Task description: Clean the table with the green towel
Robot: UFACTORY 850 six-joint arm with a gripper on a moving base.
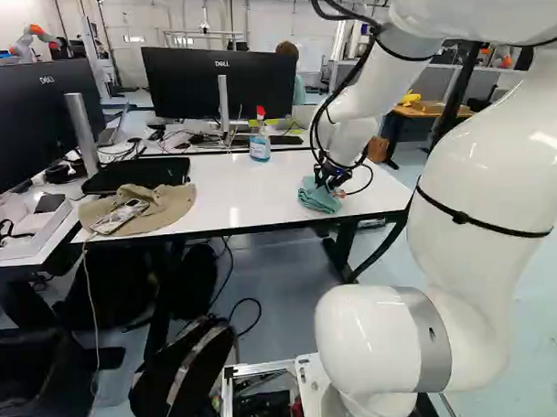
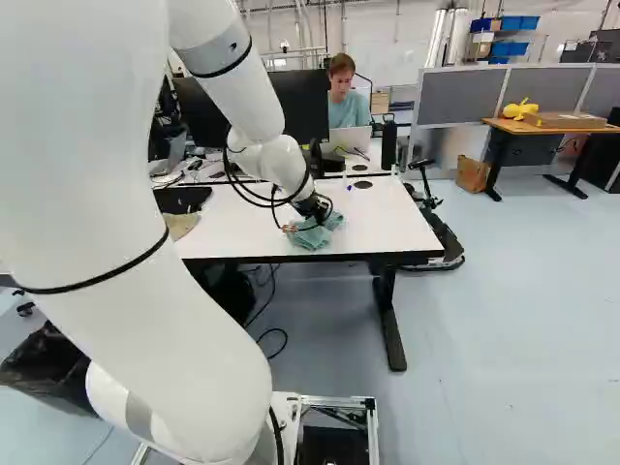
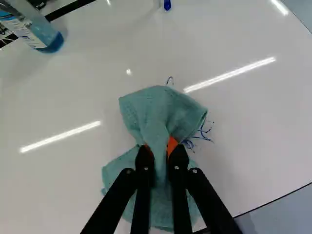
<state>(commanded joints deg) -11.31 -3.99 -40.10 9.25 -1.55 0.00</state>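
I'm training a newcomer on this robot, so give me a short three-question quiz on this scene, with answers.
1. True or false: the end effector grips the teal-green cloth towel.
2. What shows beside the towel on the glossy white tabletop?
A) a paper cup
B) thin blue scribbles
C) a brown puddle
3. Fill in: the clear plastic spray bottle has a ____ trigger head.

Key: 1 true; 2 B; 3 red.
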